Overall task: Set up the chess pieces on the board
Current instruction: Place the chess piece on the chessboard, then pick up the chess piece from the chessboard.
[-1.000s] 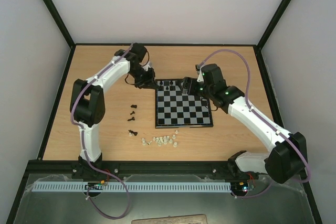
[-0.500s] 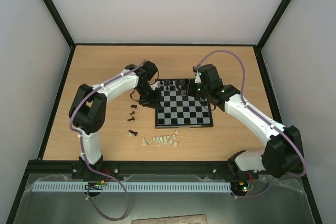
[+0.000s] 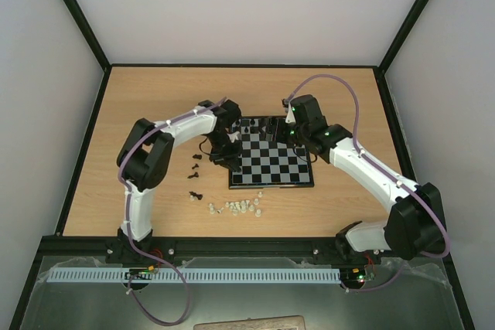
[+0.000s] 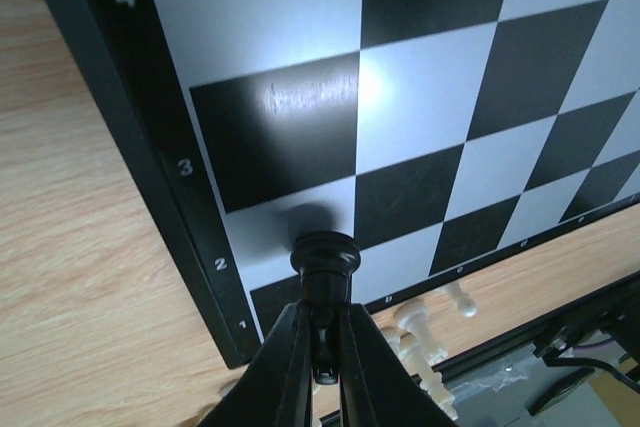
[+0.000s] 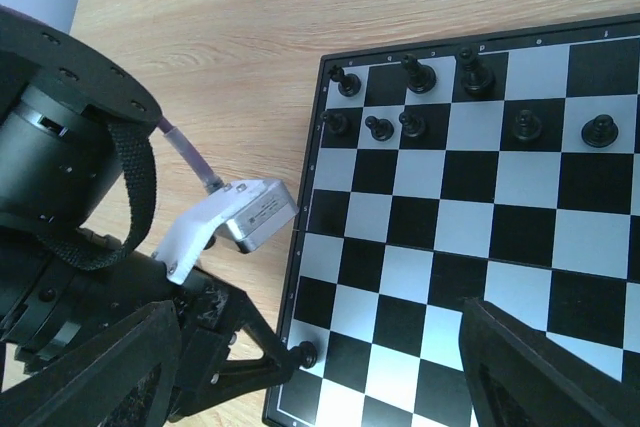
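A tiny black plastic pawn is pinched in the left pincer, whose fingers are closed tight on it. It hangs low over the left-hand column of the small square black-and-pale-grey checkered board, beside the printed 2; whether it touches the square I cannot tell. More black chessmen stand on the board's two far rows. A few loose black chessmen lie on the wooden desk left of the board. Whitish translucent chessmen cluster just off the board's near edge. The right pincer hangs spread wide over the far rows, holding nothing.
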`<state>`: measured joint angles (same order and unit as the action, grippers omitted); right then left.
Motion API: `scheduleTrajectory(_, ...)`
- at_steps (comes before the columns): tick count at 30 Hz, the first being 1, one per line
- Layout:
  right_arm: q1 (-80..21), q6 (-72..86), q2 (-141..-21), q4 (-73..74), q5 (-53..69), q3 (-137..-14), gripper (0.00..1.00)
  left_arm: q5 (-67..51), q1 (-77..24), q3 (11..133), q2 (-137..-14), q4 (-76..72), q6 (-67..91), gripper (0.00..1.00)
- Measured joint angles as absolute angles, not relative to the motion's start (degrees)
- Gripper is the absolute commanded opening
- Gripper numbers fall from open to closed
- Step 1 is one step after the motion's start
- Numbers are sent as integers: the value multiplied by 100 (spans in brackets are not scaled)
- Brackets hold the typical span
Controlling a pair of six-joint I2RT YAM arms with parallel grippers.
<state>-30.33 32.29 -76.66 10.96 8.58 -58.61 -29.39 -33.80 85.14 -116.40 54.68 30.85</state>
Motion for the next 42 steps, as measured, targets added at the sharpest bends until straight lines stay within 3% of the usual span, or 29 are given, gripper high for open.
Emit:
scheduleTrajectory(11,-3033,3212,-7710,1096,921,-5861,77,-2860,-3385,8827,-11802,5588,3028,21)
scheduleTrajectory(17,-3033,3210,-7728,1096,961,-5861,77,-2840,-3385,8936,-11817,5612,3015,22)
scheduleTrajectory(26,-3033,3203,-7728,1096,963,-5861,77,-2429,-3345,9065,-11537,5476,3153,32)
scheduleTrajectory(35,-3041,3190,-7776,1127,1013,-5861,69,-1721,-3041,7476,-9233,4274,3664,39)
scheduleTrajectory(42,-3461,3151,-8001,1363,827,-5865,65,-1334,-2899,5769,-8187,3297,4036,44)
